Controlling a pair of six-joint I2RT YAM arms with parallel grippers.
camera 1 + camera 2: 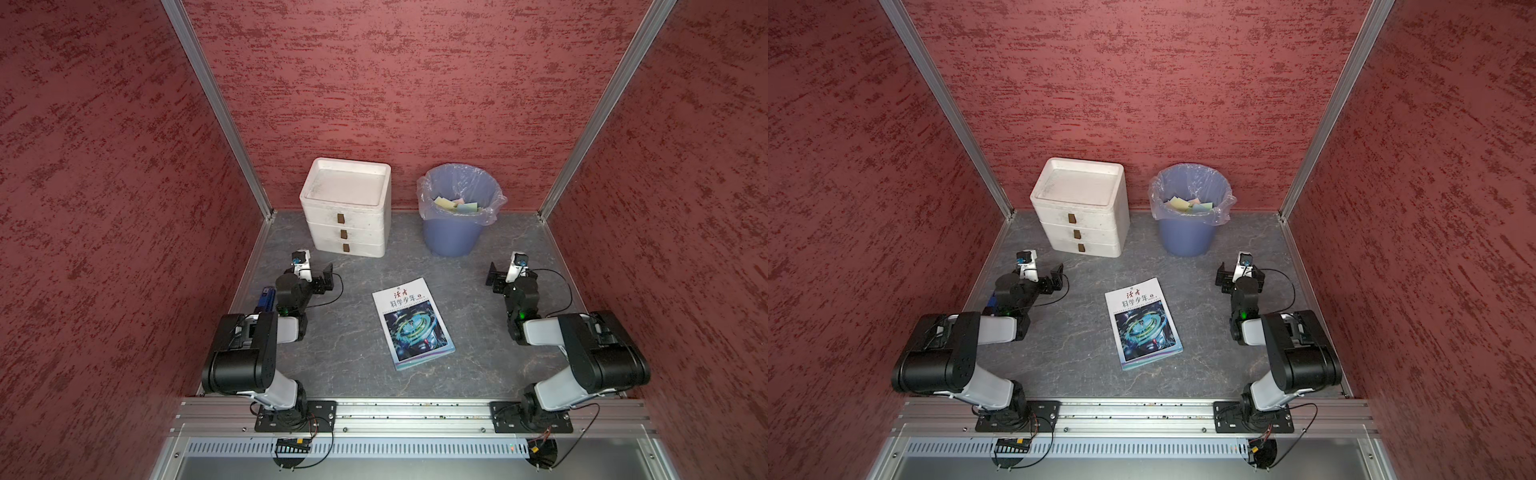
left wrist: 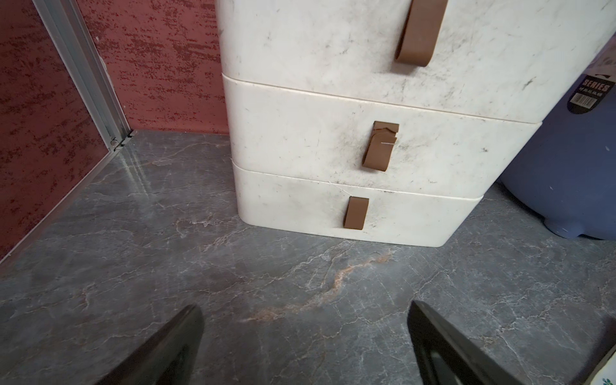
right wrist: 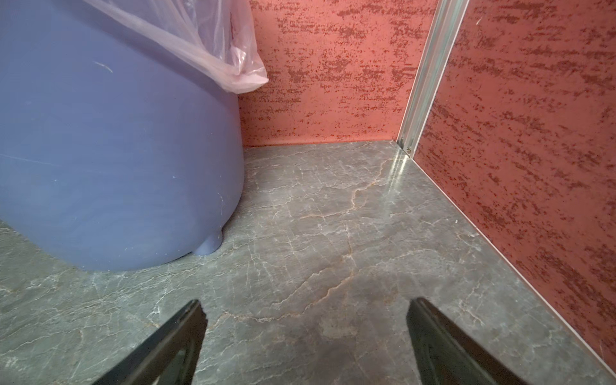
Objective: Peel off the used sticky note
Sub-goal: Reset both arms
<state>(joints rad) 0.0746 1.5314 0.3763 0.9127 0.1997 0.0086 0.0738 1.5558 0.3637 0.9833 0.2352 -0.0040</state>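
A closed book (image 1: 411, 324) (image 1: 1144, 324) with a white and blue cover lies flat mid-table between the arms. No used sticky note shows on its cover; it is hidden or out of view. My left gripper (image 1: 328, 276) (image 1: 1057, 276) hovers left of the book, facing the drawer unit. In the left wrist view the left gripper (image 2: 305, 310) is open over bare table. My right gripper (image 1: 492, 276) (image 1: 1223, 276) hovers right of the book. In the right wrist view the right gripper (image 3: 306, 305) is open, with nothing between its fingers.
A white three-drawer unit (image 1: 347, 208) (image 1: 1079, 208) (image 2: 366, 133) with brown pull tabs stands at the back. Beside it is a blue bin (image 1: 451, 241) (image 1: 1187, 241) (image 3: 116, 150) lined with a clear bag, holding several pastel paper squares. Red walls close in three sides. A small blue object (image 1: 266, 297) lies behind the left arm.
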